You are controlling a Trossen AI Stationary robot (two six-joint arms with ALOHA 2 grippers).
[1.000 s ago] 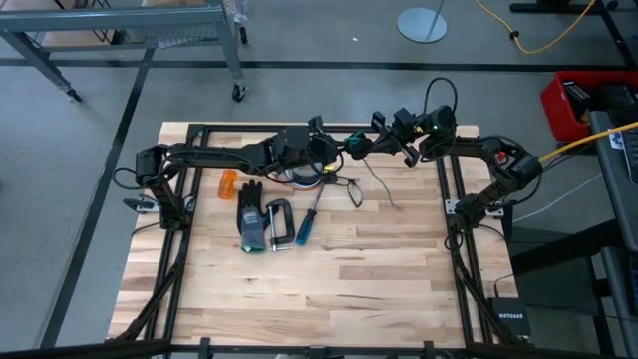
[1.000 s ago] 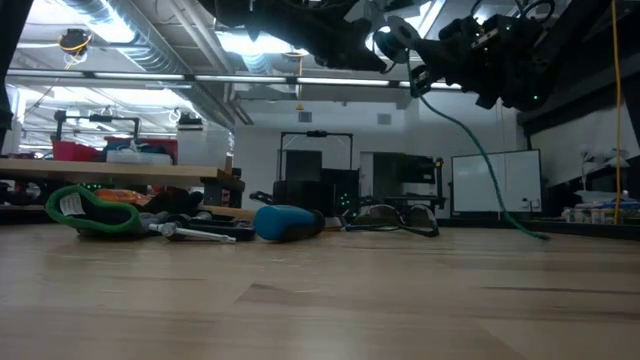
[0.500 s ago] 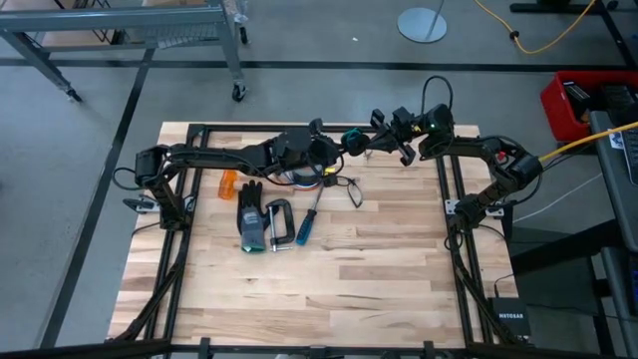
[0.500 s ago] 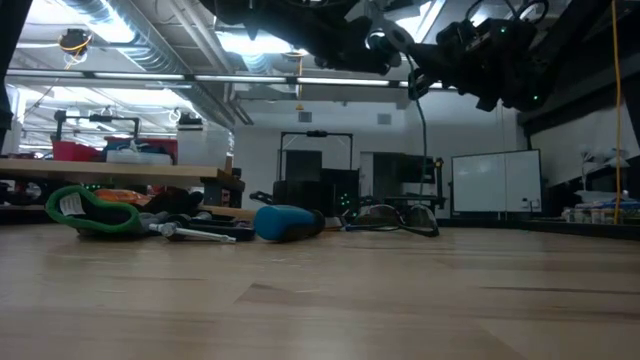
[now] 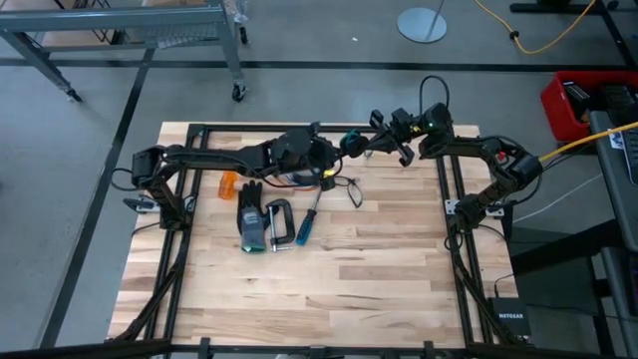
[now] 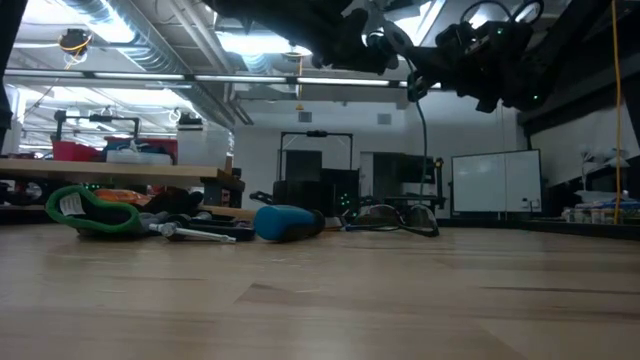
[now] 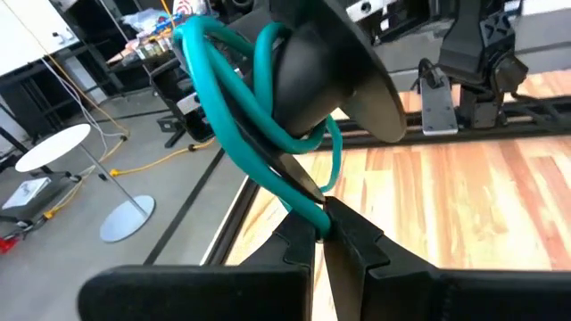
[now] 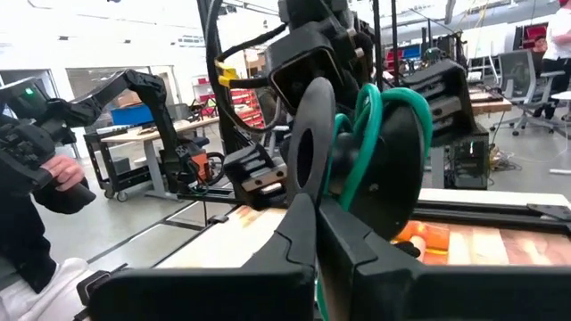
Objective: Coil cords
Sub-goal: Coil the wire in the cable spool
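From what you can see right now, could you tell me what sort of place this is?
Probably a robotics lab or workshop: another robot arm on a bench, a whiteboard by the far wall, and exposed ceiling ducts.

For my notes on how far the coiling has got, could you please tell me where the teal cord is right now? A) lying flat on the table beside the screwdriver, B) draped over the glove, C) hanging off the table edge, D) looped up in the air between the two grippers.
D: the teal cord is looped in the air, pinched by the shut left gripper and the shut right gripper.
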